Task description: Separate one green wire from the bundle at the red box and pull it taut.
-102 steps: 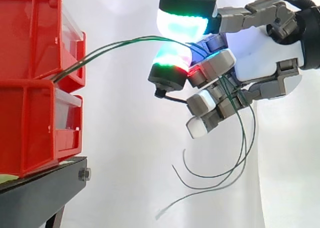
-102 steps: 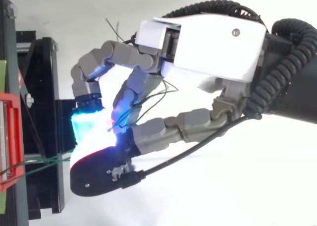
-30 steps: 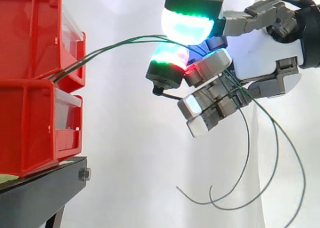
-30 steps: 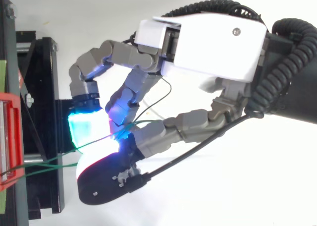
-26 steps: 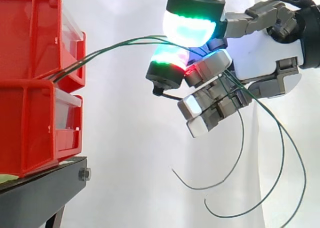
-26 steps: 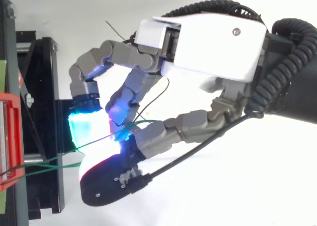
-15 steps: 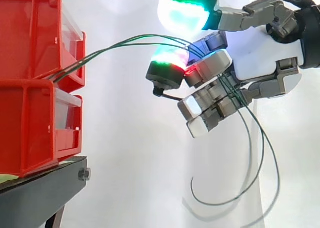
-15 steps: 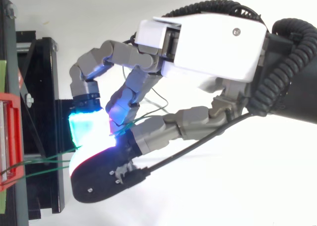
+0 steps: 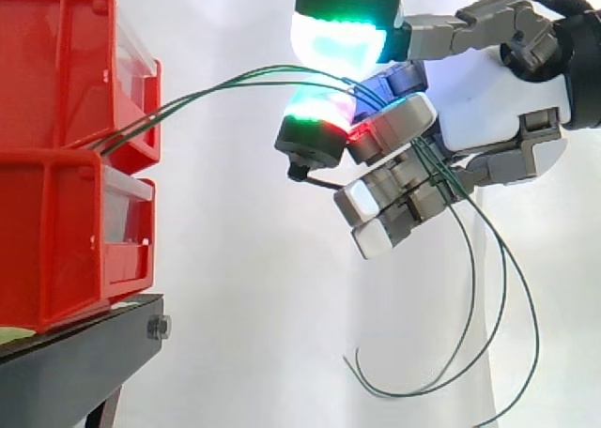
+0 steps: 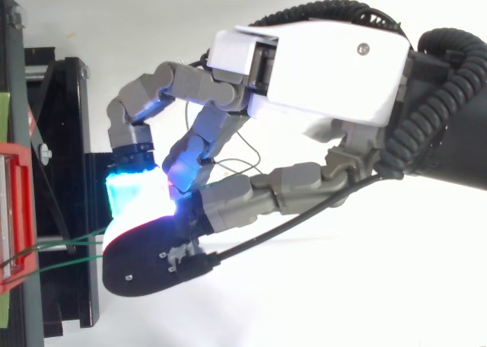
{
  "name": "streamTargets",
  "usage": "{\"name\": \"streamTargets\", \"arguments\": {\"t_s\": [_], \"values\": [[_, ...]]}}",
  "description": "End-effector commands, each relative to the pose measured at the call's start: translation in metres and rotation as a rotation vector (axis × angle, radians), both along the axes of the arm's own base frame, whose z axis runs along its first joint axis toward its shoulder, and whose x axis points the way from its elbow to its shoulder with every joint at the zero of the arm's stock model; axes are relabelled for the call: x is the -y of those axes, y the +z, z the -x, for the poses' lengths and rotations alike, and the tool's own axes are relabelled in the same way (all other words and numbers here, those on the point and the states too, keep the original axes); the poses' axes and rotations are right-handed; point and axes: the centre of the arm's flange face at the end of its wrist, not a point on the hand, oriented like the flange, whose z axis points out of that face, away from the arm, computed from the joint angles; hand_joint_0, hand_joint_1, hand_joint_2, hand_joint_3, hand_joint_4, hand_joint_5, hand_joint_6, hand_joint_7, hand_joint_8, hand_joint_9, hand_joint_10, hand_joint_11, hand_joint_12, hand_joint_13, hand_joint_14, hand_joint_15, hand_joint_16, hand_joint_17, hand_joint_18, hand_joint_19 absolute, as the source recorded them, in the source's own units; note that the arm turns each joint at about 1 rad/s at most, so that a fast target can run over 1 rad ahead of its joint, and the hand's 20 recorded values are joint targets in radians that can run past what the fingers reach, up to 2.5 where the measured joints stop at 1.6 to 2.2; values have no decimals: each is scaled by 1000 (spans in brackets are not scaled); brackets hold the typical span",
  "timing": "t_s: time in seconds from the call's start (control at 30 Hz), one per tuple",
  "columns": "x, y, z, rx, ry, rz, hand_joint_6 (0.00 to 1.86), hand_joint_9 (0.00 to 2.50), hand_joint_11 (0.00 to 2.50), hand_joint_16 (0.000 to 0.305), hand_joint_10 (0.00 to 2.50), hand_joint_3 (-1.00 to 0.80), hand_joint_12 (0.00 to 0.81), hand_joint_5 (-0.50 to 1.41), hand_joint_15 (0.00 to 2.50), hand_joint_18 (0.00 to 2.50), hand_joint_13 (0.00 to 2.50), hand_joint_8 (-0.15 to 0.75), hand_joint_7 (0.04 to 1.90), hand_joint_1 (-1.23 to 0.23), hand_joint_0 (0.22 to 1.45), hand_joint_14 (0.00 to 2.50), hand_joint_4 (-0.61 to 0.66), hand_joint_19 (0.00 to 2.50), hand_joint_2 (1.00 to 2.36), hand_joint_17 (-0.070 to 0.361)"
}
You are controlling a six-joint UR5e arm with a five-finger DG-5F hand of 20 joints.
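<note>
The green wires (image 9: 188,96) are thin, glossy strands that leave the front of the upper red box (image 9: 66,62) close together. They rise in a shallow arch, hanging in the air rather than drawn straight, and run into the hand (image 9: 498,90). From above they show as two fine lines (image 10: 72,243) crossing from the box's edge to the dark underside of one fingertip. The hand's fingers are curled round the strands, which pass between a rounded pad (image 9: 338,36) glowing cyan and green and a lower one lit green and red, then thread among the grey jointed fingers beneath. Below the hand the free ends drop in long, loose loops (image 9: 451,376) that curl back on themselves. The palm is smooth white plastic and the finger segments are matte grey and blocky. The box is hard, shiny red plastic with a clear drawer front (image 9: 136,53), and it sits stacked on a second matching red bin (image 9: 66,240). Both rest on a flat black stand (image 9: 84,362) with a hex bolt (image 9: 158,328) in its edge, before a white curtain (image 9: 244,287).
</note>
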Motion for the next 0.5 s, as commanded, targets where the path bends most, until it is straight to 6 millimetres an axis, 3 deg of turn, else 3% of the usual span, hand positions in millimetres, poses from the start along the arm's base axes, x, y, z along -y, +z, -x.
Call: {"name": "streamTargets", "arguments": {"t_s": [0.0,0.17,0.47], "values": [[0,0,0,0,0,0,869,1245,1753,58,8,-221,423,-154,748,835,888,326,1301,-689,594,24,161,536,1020,131],[-2,0,0,-4,2,4,871,1289,1753,59,7,-161,426,-144,754,846,903,307,1341,-673,576,23,145,549,1023,132],[-2,-5,2,-12,-13,8,872,1336,1733,66,5,-56,460,-123,725,892,931,354,1354,-709,574,20,115,496,1019,148]]}}
